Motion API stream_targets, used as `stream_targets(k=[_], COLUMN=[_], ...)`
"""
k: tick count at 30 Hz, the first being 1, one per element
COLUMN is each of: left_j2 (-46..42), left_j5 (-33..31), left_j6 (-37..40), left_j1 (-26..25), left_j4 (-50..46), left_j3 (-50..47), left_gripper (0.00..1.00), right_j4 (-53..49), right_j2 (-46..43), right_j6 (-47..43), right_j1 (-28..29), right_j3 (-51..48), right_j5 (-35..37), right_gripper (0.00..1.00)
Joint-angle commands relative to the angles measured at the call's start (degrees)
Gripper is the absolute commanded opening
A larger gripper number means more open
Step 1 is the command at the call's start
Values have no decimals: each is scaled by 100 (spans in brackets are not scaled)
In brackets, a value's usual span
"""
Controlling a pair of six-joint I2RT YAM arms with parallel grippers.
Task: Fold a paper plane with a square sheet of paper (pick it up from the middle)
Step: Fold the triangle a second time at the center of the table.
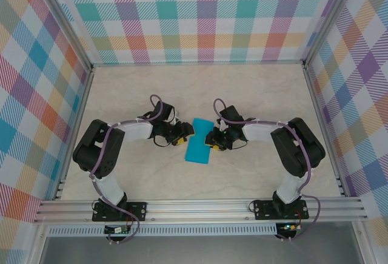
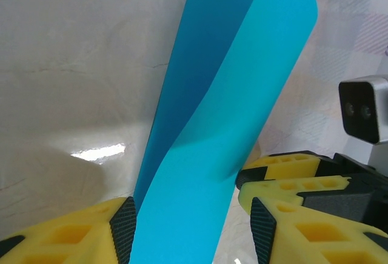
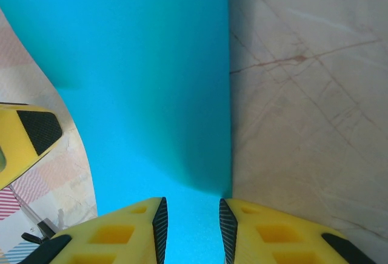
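while folded over lengthwise, the square sheet of paper sits mid table, long axis running far to near, near end leaning slightly left. left gripper stands half open astride it. right gripper is narrowly parted over its edge, grip not determinable.

The paper fills the gap between left gripper and right gripper; the table beyond both lies open.

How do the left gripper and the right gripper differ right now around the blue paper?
The left gripper has its jaws wide apart; the right gripper has them much closer. The left gripper is at the left side of the sheet of paper, the right gripper at its right side. Both have yellow fingers with black pads and the paper between them.
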Motion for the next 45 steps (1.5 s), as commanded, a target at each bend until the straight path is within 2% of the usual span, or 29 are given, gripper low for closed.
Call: stream_targets(k=[1, 13, 28, 38, 45], left_j2=[166, 538, 374, 248, 238], left_j5=[55, 81, 193, 171, 345], left_j6=[161, 291, 248, 200, -227], left_j1=[-56, -78, -80, -81, -66], left_j4=[-225, -208, -74, -43, 573], left_j3=[186, 462, 395, 323, 73], left_gripper=[55, 53, 43, 41, 41], right_j4=[-333, -308, -194, -203, -186], right_j2=[279, 373, 561, 554, 516], right_j6=[-117, -117, -52, -47, 1], right_j1=[-6, -6, -6, -6, -2], right_j3=[-164, -198, -279, -236, -218], right_j5=[316, 337, 313, 302, 289], right_gripper=[32, 32, 33, 34, 34])
